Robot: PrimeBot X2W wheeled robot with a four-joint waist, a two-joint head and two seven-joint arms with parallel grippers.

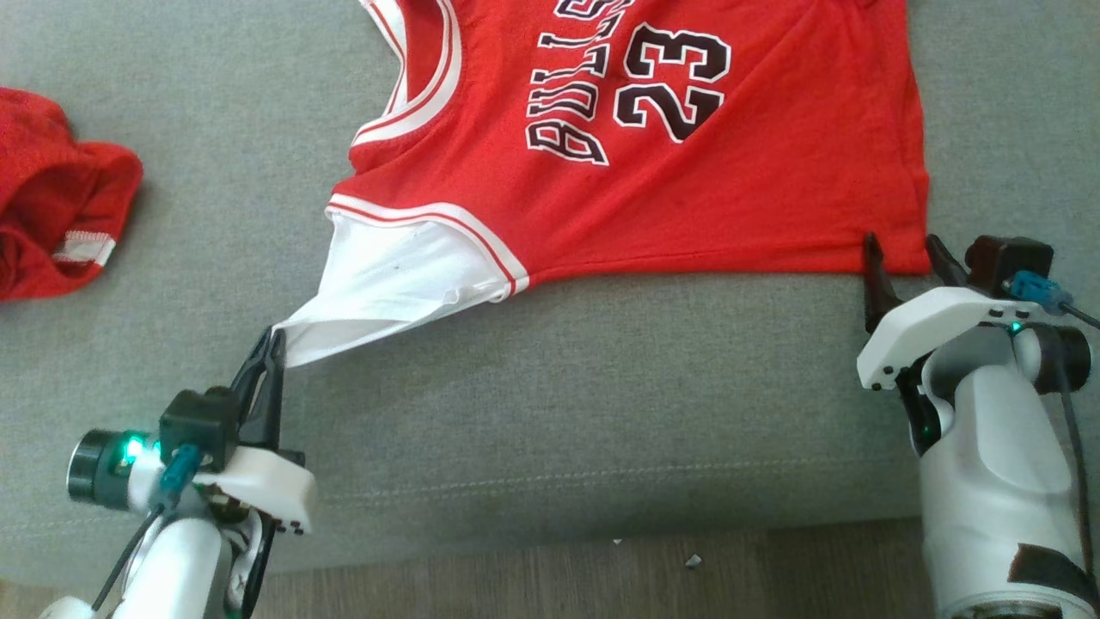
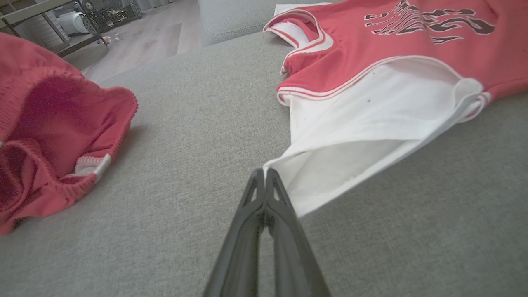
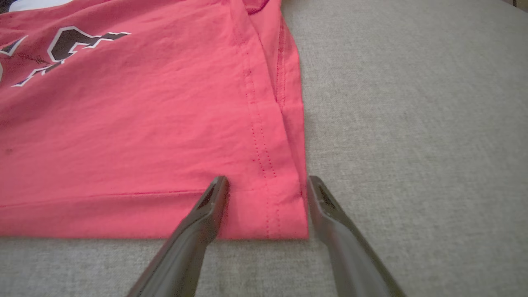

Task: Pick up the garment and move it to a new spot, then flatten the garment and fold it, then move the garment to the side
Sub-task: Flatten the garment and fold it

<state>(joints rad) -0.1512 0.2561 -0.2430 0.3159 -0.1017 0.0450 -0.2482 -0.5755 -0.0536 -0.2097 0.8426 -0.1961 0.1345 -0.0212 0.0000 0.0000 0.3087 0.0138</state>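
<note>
Currently, the jersey (image 1: 773,172) lies spread, print upward, on the grey cushion (image 1: 550,413), toward its far side in the head view. The left gripper (image 1: 273,340) is fully closed on the corner of the white sleeve (image 1: 395,284), which is drawn out to a taut point. The right gripper (image 1: 902,249) stands wide apart and holds nothing; its fingers straddle the jersey's hem corner.

The head view gives the lettering "BULLS" and "23" legibly, and both arms at once. The left wrist view shows the left gripper (image 2: 264,175) with its fingers pressed together at the sleeve (image 2: 371,111) corner, and the hollow of the sleeve opening. The right wrist view shows the right gripper (image 3: 267,181) with one fingertip over the red fabric of the jersey (image 3: 123,144) and the other just beyond its edge, plus the double stitch rows along the hem.

A crumpled red garment (image 1: 60,206) lies well apart, to the left. The cushion has a seam near its front edge; wooden floor (image 1: 601,567) lies below it. Beyond the cushion, the left wrist view shows more floor (image 2: 152,33) and a metal-frame rack (image 2: 37,12).
</note>
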